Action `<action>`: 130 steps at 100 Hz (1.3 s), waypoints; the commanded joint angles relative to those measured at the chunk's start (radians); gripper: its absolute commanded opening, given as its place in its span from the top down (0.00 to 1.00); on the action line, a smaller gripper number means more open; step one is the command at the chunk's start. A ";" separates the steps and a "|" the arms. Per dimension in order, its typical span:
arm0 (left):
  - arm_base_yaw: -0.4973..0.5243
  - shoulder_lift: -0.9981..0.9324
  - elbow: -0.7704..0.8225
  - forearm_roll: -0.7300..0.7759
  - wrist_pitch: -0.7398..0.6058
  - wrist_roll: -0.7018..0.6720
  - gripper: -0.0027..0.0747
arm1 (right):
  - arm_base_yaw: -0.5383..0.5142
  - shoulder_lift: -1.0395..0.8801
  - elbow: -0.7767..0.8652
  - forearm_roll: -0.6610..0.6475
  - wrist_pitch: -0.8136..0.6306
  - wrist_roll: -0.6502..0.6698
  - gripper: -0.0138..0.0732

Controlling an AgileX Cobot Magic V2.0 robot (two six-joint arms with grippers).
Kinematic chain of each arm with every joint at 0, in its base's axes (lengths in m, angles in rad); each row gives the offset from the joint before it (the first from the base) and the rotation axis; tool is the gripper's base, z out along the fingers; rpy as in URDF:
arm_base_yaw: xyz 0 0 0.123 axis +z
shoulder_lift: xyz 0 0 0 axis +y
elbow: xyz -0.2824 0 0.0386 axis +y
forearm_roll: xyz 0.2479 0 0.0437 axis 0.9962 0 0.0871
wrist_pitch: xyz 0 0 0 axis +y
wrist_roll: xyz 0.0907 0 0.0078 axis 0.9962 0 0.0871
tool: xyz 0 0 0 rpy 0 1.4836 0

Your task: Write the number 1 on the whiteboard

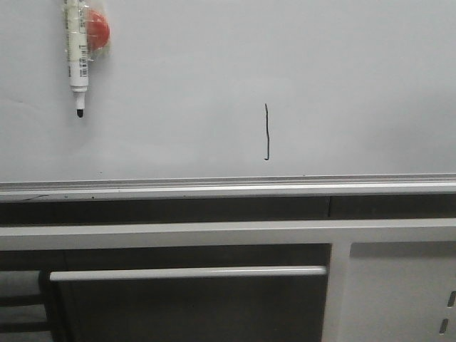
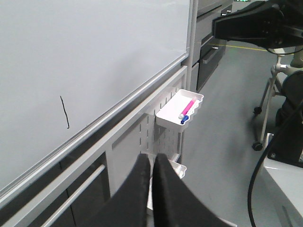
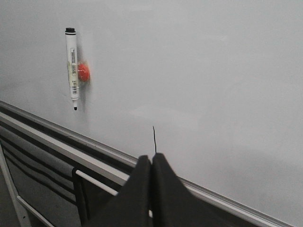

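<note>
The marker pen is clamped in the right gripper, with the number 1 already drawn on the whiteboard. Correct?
No. The marker pen hangs on the whiteboard by a red holder, per the front view; the right gripper is shut and empty. The number 1 is drawn.

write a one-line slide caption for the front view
A thin vertical number 1 on the whiteboard, with a white marker pen hanging tip-down by a red holder at upper left.

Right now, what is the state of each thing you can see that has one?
Number 1: drawn on the whiteboard, a thin vertical stroke with a small hook at its lower end.
Marker: uncapped, tip down, hanging on the board beside a red magnet.
Left pincer: shut, empty.
Right pincer: shut, empty.
White tray: holds a pink pen.
</note>
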 commanded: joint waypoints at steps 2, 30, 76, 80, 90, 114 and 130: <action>-0.005 0.003 -0.028 -0.003 -0.097 -0.005 0.99 | 0.000 0.009 -0.024 0.023 -0.051 -0.002 0.90; 0.036 0.016 0.013 0.100 -0.184 -0.061 0.99 | 0.000 0.009 -0.024 0.023 -0.051 -0.002 0.90; 0.604 -0.107 0.033 0.600 0.058 -0.609 0.99 | 0.000 0.009 -0.024 0.023 -0.051 -0.002 0.90; 0.650 -0.134 0.033 0.600 0.087 -0.609 0.99 | 0.000 0.009 -0.024 0.023 -0.051 -0.002 0.90; 0.760 -0.203 0.048 0.625 0.114 -0.609 0.99 | 0.000 0.009 -0.024 0.023 -0.051 -0.002 0.90; 0.993 -0.415 0.170 0.642 0.119 -0.616 0.99 | 0.000 0.009 -0.024 0.023 -0.051 -0.002 0.90; 1.119 -0.545 0.232 0.643 0.174 -0.642 0.99 | 0.000 0.009 -0.024 0.023 -0.051 -0.002 0.90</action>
